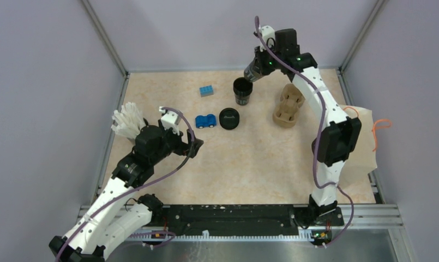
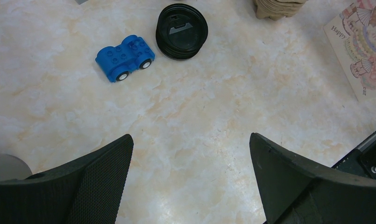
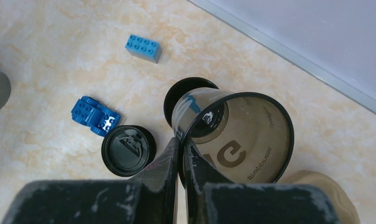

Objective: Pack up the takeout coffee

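Note:
A stack of black takeout coffee cups [image 1: 242,90] [image 3: 188,88] stands upright on the table at the back. A stack of flat black lids [image 1: 229,118] [image 2: 181,31] [image 3: 128,150] lies nearer, beside a toy car. Above and to the right of the stacked cups, my right gripper [image 1: 256,65] [image 3: 181,140] is shut on the wall of another black cup [image 1: 253,72] [image 3: 256,135]. This one has a brown printed inside and is lifted and tilted. My left gripper [image 1: 194,146] [image 2: 190,137] hangs open over bare table, short of the lids, holding nothing.
A blue toy car [image 1: 205,121] [image 2: 125,58] sits left of the lids, and a blue brick [image 1: 206,90] [image 3: 143,48] lies behind it. The brown pulp carrier [image 1: 289,105] is at the back right. A grey cup of white utensils [image 1: 127,123] stands left. A printed paper bag stands right.

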You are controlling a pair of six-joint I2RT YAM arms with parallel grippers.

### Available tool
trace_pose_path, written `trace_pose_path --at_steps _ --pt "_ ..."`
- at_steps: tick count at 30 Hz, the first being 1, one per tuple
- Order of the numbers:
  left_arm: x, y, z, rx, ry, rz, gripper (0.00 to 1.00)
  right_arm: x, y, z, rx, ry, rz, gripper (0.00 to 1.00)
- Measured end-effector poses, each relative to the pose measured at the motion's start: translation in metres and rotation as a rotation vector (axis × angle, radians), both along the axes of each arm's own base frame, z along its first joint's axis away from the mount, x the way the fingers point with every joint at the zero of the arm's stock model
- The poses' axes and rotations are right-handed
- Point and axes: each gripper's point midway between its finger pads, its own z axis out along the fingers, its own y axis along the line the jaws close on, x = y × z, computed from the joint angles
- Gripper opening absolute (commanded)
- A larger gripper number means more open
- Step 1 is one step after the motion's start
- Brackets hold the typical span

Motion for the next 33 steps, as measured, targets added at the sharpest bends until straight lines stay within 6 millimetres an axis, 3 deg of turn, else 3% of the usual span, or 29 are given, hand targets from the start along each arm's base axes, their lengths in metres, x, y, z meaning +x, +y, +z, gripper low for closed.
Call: trace_pose_path --at_steps 4,6,8,9,14,20,24,28,33 --pt "0.001 0.002 0.000 0.003 -0.004 0.012 0.99 -0.023 -0.003 0.033 -0.033 -0.045 -0.065 0.02" --pt "0.001 0.004 0.002 0.004 -0.010 0.020 0.99 -0.044 0.005 0.045 -0.052 -0.068 -0.078 0.02" --pt "0.001 0.005 0.004 0.002 -0.018 0.029 0.99 -0.072 0.016 0.045 -0.074 -0.068 -0.076 0.02" --pt "0.001 0.007 0.005 0.001 -0.025 0.038 0.99 -0.093 0.024 0.039 -0.090 -0.056 -0.068 0.02" --pt "-0.002 0.018 0.017 -0.009 -0.071 0.080 0.99 -0.157 0.040 -0.002 -0.166 0.019 -0.067 0.03" --pt "-0.006 0.032 0.035 -0.036 -0.144 0.135 0.99 -0.222 0.040 -0.086 -0.345 0.151 -0.109 0.03" --pt "-0.008 0.038 0.043 -0.047 -0.173 0.160 0.99 -0.264 0.038 -0.124 -0.445 0.206 -0.102 0.03" --pt "-0.008 0.043 0.046 -0.051 -0.190 0.186 0.99 -0.283 0.043 -0.142 -0.484 0.217 -0.107 0.04" --pt "-0.007 0.047 0.047 -0.049 -0.196 0.207 0.99 -0.289 0.050 -0.168 -0.541 0.227 -0.131 0.08"
